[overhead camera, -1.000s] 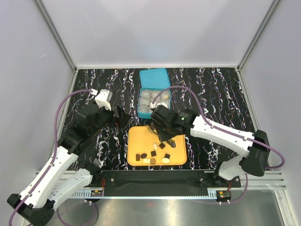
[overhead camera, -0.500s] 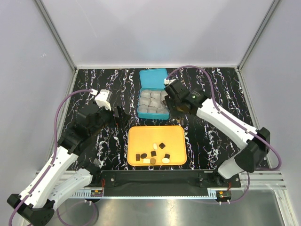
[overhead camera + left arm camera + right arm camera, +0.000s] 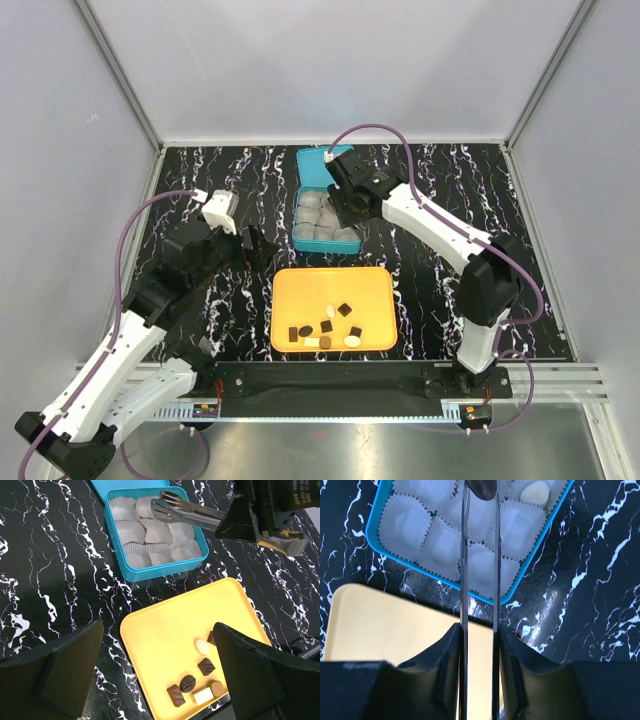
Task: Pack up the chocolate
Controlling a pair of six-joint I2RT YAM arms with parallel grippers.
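Several chocolate pieces, dark and cream, lie at the front of the orange tray. They also show in the left wrist view as chocolate pieces. My right gripper is shut on metal tongs. The tong tips pinch a dark chocolate above the blue box of white paper cups. A cream chocolate sits in a far cup. My left gripper hangs open above the table left of the blue box, holding nothing.
The box's open lid lies behind it on the black marbled table. Grey walls enclose the table on three sides. The right arm reaches diagonally across the table's right half.
My right gripper has swung with the tongs from over the orange tray back to above the blue box. The left arm has stayed still.
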